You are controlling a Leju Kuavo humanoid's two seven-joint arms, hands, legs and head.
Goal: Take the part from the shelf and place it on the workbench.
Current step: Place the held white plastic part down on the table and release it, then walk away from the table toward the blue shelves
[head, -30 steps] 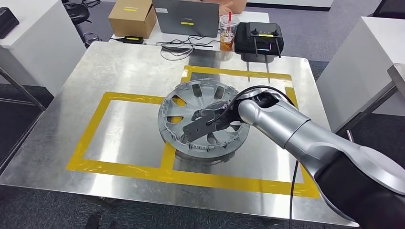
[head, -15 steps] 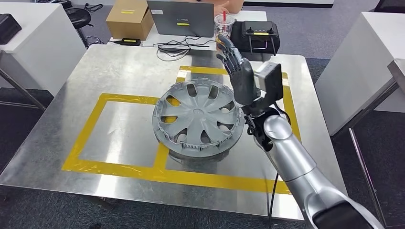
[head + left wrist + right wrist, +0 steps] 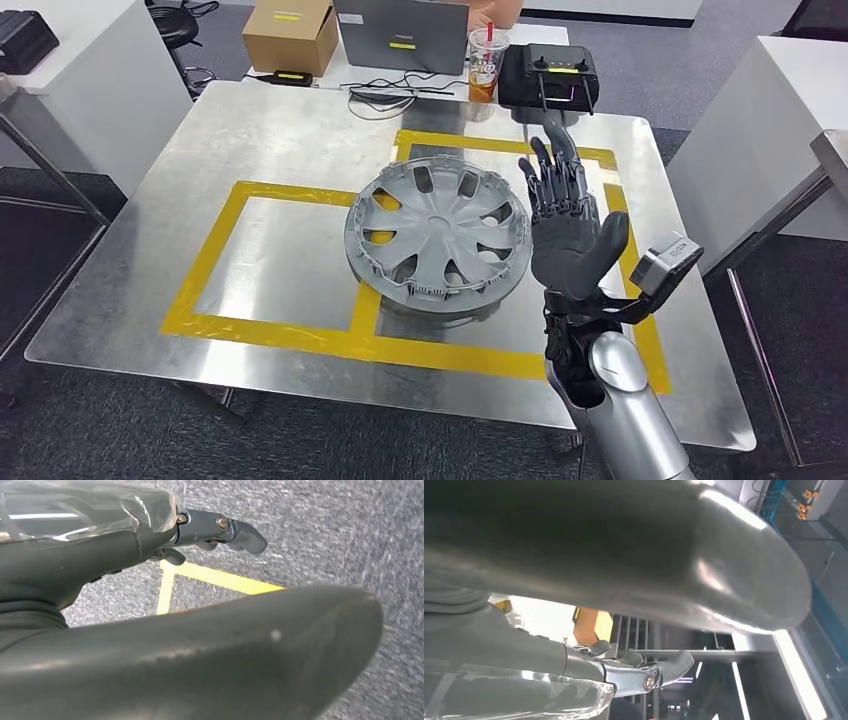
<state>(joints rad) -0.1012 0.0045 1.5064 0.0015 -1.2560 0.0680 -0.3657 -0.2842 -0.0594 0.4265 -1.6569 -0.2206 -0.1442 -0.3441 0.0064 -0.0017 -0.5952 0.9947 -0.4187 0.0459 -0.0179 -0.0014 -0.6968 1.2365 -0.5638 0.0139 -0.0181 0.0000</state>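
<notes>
Part, for us, means the grey wheel cover [image 3: 438, 232]; it lies flat on the metal bench [image 3: 250, 130], face down, across the yellow tape frame [image 3: 215, 245] where two taped boxes meet. We judge that the frame marks the place for it, so the placing looks done. Nothing holds the cover. Just beside the cover, on the side away from the smaller taped box, our right hand [image 3: 568, 232] is raised above the bench, palm toward the camera, with its fingers [image 3: 548, 180] spread apart and empty. We think it is lifted so that it does not catch the rim. Our left hand [image 3: 150, 630] hangs over grey carpet with a yellow floor line; its fingers are open. Beyond the cover, past the far bench edge, stand a cardboard box [image 3: 288, 35], a laptop [image 3: 402, 35], a drink cup [image 3: 484, 65] and a black controller [image 3: 548, 76].
</notes>
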